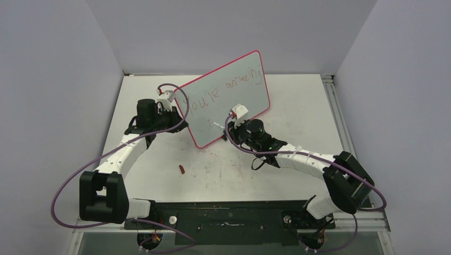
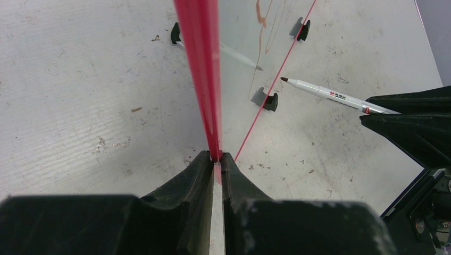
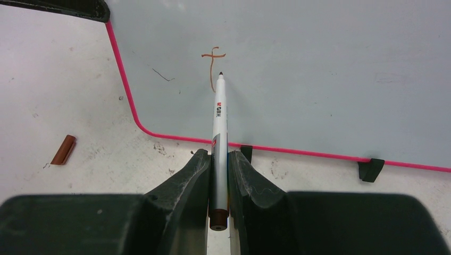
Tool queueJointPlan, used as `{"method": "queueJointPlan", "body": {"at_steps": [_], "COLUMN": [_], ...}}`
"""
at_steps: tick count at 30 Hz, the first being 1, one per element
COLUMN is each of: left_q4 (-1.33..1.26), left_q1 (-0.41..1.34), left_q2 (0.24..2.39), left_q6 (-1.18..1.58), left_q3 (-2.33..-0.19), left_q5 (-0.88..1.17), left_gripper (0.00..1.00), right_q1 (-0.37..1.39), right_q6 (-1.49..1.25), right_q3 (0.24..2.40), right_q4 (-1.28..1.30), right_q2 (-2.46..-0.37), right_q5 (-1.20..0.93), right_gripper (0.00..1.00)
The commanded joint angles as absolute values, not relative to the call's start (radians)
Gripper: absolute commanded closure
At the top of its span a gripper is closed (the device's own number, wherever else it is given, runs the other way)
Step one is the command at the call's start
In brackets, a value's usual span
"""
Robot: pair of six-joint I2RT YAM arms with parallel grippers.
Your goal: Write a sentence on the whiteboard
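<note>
Whiteboard (image 1: 228, 101), upright on table (image 1: 298, 159) — left tool (image 2: 217, 156) clamped on its rim; right tool (image 3: 219, 159) clamped on marker (image 3: 218, 117), tip at board.

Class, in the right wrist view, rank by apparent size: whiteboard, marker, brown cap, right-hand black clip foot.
1. whiteboard
2. marker, enlarged by nearness to the camera
3. brown cap and black clip foot look alike: unranked
</note>
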State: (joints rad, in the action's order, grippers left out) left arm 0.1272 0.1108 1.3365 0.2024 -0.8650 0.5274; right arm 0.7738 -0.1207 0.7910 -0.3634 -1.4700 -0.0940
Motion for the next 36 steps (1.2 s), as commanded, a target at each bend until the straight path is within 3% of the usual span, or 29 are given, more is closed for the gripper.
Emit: {"method": "queueJointPlan", "body": {"at_steps": [1, 36], "left_q4": [0.115, 0.117], "left_q1": [0.124, 0.124], "left_q2": [1.331, 1.324], "left_q6": [0.202, 0.202], "left_q3": [-0.909, -0.909], "left_q5": [0.542, 0.543], "left_gripper": [0.93, 0.93], "right_q1": [0.78, 0.78], "right_q6": [-0.128, -0.133], "right_q3": [0.84, 0.827], "right_q4": [-0.438, -0.416], "right_q2": [-1.49, -1.502], "right_q5": [-0.094, 0.031], "right_gripper": [0.95, 0.95]}}
